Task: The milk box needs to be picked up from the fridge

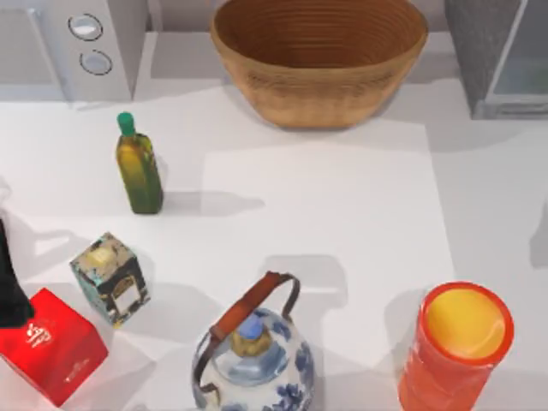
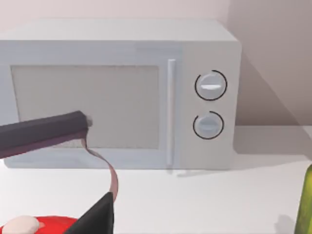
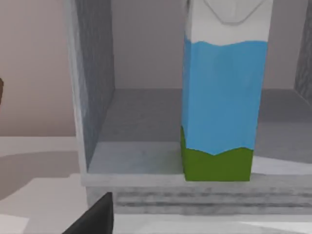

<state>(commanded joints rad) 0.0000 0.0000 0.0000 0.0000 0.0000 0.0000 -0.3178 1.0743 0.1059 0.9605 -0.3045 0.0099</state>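
- Right wrist view looks straight into the open fridge (image 3: 97,122): the milk box (image 3: 222,97) stands upright at the front edge of the floor of the compartment, green base down, blue band above, white folded top cut off by the frame.
- The carton stands apart from the speckled side wall, with bare shelf between them.
- Of the right gripper (image 3: 92,219), one dark fingertip is seen low in that view, short of the fridge sill and off to the wall side of the carton; whether its jaws are open or closed cannot be told.
- Top view places the fridge (image 1: 497,51) at the table's far right corner, beside the wicker basket (image 1: 318,60).
- The left gripper (image 2: 73,170) hangs near the red box (image 1: 51,342) at the table's left side, facing the microwave (image 2: 122,92); only one dark fingertip is seen in its wrist view, so whether its jaws are open or closed cannot be told, and that arm looks idle.
- Judged step: the approach, with the carton not yet grasped.
- To do it well, the right gripper should probably shift sideways until the carton sits centred between its fingers, then advance level over the sill.
- Closing on the blue band, around mid-height, would likely keep the tall carton from tipping.
- Lifting slightly before withdrawing should keep the base from dragging on the lip.
- The orange cup (image 1: 458,347) stands at the near right, so a pull-out path above it seems wise.
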